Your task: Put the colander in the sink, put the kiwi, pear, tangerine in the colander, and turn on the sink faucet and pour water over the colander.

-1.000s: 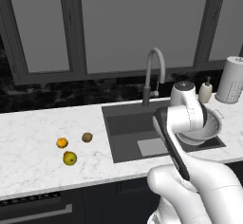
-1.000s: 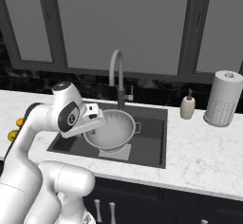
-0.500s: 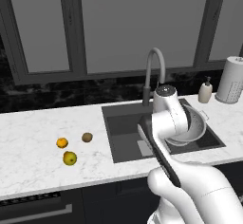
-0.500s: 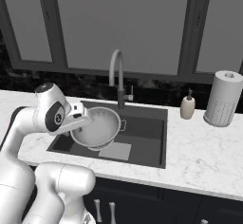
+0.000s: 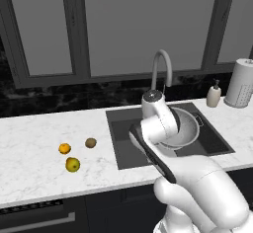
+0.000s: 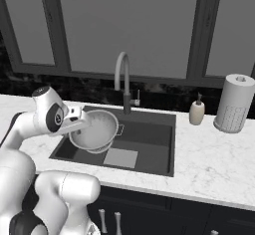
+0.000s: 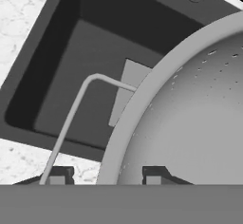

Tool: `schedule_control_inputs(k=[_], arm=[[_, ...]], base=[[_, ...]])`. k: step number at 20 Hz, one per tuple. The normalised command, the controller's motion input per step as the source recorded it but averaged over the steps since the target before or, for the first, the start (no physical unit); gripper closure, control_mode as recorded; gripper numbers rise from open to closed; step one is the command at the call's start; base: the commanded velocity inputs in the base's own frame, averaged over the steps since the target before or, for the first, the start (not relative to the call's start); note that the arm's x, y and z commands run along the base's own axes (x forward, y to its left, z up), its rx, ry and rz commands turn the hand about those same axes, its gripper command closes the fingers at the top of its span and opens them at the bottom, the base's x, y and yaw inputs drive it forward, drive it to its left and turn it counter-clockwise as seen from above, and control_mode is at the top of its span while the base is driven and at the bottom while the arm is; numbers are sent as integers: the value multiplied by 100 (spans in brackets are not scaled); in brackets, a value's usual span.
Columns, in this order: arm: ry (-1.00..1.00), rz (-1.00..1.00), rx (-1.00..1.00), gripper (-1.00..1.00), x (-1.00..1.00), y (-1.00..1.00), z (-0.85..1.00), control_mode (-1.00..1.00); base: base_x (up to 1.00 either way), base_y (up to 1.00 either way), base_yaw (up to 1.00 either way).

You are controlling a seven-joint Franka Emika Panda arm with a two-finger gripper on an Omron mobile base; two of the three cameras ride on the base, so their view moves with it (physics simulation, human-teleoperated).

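Left base view: the colander sits right of centre in the frame, held above the sink, partly hidden by the arm's white wrist. The gripper itself is covered by that wrist here. The sink faucet arches up just behind, at upper centre. On the white counter at lower left lie three fruits, well apart from the sink: the tangerine, the kiwi to its right, the pear below both. A soap bottle and a paper towel roll stand at the right edge.

Right base view: colander left of centre, tilted, over the left half of the sink, above its pale floor patch. The gripper meets the colander's left rim. Faucet at upper centre.

Hand view: the colander's rim and perforated bowl take up the right half; one thin wire handle loops to the left. Both fingertips show at the bottom, one either side of the rim, gripping it. Sink floor below at left.
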Motion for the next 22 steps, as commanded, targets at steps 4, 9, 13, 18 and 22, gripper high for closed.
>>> schedule_control_inputs(k=[4,9,13,18,22], arm=[[0,-8,0,100,38,27,-18,-100],[1,-7,0,100,37,9,-22,-100],[7,-8,0,100,37,1,-24,-100],[10,-1,0,100,26,-5,-25,-100],[1,0,0,100,25,-4,-15,-100]], base=[[0,0,0],[0,0,0],[0,0,0],[0,0,0],[0,0,0]])
